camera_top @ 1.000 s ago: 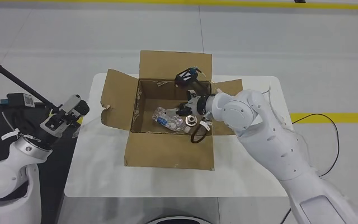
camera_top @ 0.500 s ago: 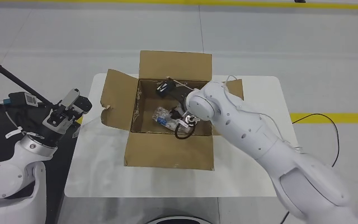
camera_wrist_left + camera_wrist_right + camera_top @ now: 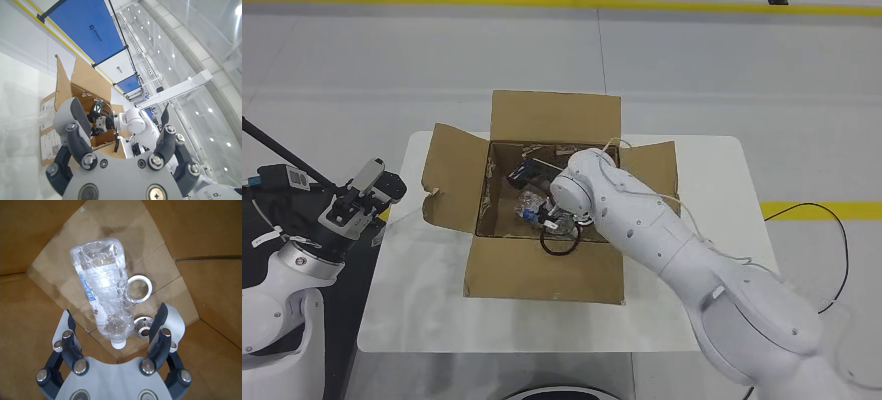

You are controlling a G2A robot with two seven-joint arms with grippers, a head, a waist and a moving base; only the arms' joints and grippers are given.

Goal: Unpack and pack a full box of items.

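Box [image 3: 542,272] sits mid-worktop toward the far edge, flaps spread, with a margin of worktop [image 3: 692,300] along the near edge and a wider one at the right side. On its floor I see a crushed clear bottle [image 3: 103,291] lying flat, a metal ring [image 3: 140,288] just beside it and a flanged metal piece [image 3: 142,328] near its neck. My right gripper [image 3: 114,314] hangs inside the box, jaws apart, straddling the bottle's cap end; the walls crowd close. From above, my right arm hides much of the interior. My left gripper [image 3: 121,107] waits beyond the worktop's left edge, jaws apart.
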